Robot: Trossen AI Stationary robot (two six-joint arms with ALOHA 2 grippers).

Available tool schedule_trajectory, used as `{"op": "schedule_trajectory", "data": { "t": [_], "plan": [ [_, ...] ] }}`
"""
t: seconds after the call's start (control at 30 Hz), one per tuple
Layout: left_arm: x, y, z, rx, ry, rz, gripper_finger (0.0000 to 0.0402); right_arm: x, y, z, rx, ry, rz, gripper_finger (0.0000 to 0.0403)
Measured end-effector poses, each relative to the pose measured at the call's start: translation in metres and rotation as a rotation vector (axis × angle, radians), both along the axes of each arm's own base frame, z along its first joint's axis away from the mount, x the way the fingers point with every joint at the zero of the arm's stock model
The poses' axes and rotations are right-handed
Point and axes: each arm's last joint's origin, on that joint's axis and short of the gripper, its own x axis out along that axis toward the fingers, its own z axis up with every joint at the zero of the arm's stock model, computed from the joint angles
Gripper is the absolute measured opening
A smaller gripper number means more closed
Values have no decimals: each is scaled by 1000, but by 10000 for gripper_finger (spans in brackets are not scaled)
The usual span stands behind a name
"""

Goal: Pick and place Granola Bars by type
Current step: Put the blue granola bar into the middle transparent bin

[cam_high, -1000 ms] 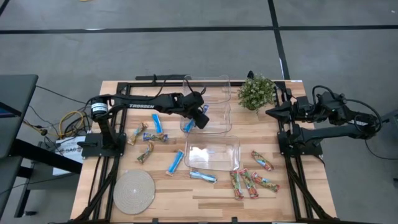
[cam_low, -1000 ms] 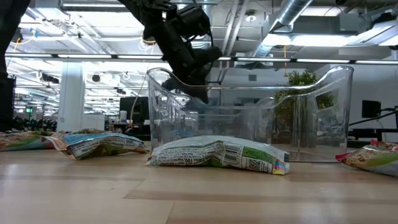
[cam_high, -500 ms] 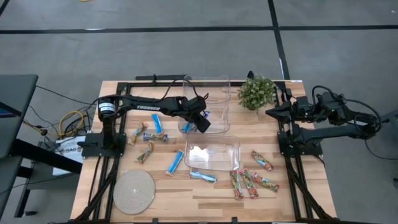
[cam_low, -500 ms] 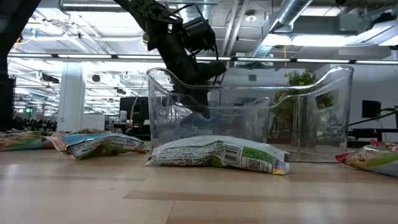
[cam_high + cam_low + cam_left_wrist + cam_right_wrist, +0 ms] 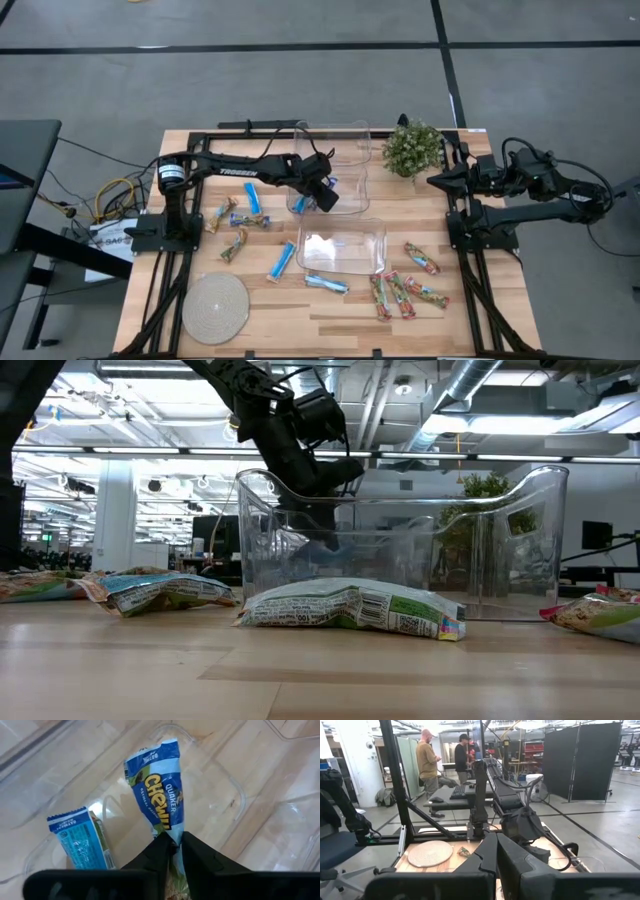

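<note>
My left gripper (image 5: 325, 196) reaches down into the middle one of three clear bins (image 5: 360, 186) and is shut on a bright blue granola bar (image 5: 157, 790). A second, lighter blue bar (image 5: 79, 839) lies on that bin's floor beside it. More granola bars lie loose on the table: blue ones (image 5: 281, 262), tan-brown ones (image 5: 221, 214) and red-green-orange ones (image 5: 400, 293). My right gripper (image 5: 436, 181) waits shut at the table's right side, clear of everything. My left gripper pinches the blue bar around its middle between its two fingers. The fingers slant down from the table's left and lie along the bar. The bar sticks out ahead of the fingertips inside the bin; whether its far end rests on the floor I cannot tell.
A near bin (image 5: 342, 246) and a far bin (image 5: 332, 134) flank the middle one. A potted plant (image 5: 412, 148) stands at the back right, a round woven mat (image 5: 216, 308) at the front left. In the low view a bar (image 5: 350, 607) lies before the near bin.
My left gripper has sunk with the blue bar deeper into the middle bin, then kept still; the bar stays between its fingers.
</note>
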Motion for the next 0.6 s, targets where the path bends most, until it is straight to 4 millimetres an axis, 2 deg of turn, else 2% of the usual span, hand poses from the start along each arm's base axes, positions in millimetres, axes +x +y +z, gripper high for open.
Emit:
{"op": "schedule_trajectory", "data": {
  "t": [0.27, 0.47, 0.6],
  "plan": [
    [0, 0, 0, -10, -7, 6, 86, 0, 0, 0, 0, 0, 0, 0],
    [3, -1, 3, -55, -48, -30, 92, 0, 0, 0, 0, 0, 0, 0],
    [2, -2, 13, -52, -91, -38, 92, 0, 0, 0, 0, 0, 0, 0]
  ]
}}
